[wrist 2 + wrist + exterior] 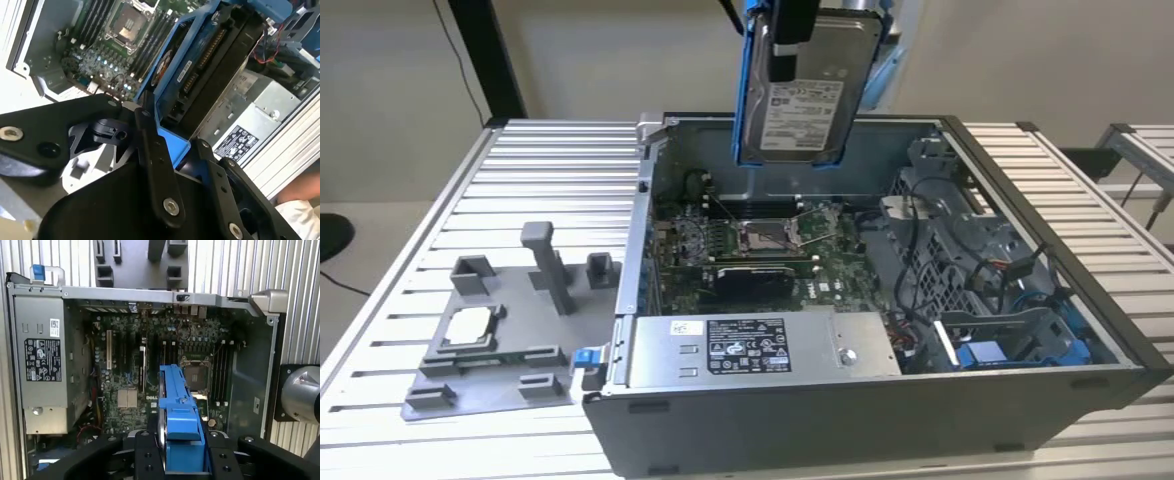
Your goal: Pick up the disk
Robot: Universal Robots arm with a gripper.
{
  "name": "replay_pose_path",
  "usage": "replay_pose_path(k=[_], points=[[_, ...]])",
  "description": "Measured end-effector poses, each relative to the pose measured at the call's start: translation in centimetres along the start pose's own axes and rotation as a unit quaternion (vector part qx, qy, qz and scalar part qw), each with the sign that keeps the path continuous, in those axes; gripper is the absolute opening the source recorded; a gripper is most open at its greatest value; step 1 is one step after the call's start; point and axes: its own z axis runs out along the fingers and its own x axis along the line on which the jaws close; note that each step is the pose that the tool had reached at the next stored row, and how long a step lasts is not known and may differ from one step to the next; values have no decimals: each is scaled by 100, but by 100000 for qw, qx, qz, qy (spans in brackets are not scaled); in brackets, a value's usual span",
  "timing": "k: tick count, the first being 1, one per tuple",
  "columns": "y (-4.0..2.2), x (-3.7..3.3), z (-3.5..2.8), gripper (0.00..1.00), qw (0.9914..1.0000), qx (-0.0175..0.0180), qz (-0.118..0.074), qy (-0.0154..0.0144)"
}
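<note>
The disk (803, 100), a silver drive with a white label in a blue carrier frame, hangs upright above the far side of the open computer case (1121, 375). My gripper (790, 25) is shut on its upper edge, and the disk is clear of the case. In the second wrist view the disk (200, 65) stands out between the black fingers (156, 150). In the first wrist view the disk (176, 405) shows edge-on with the gripper (182, 447) clamped on its blue frame, above the motherboard (130, 370).
Inside the case lie the motherboard with its processor socket (767, 235), a grey power supply box (761, 345) at the front, and blue drive bays (1014, 345) with cables. A grey fixture (494, 360) holding a small square chip (467, 325) stands on the slatted table (547, 170).
</note>
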Motion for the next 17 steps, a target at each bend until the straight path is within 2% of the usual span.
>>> replay_pose_path(k=[3,4,9,11,17], points=[[-122,30,6,0,100000,-94,11,-10],[-211,59,9,0,100000,-171,16,-4],[-382,132,14,0,100000,-303,31,-7],[-421,171,13,0,99999,-358,33,-9],[-475,303,4,0,99999,-505,52,-8]])
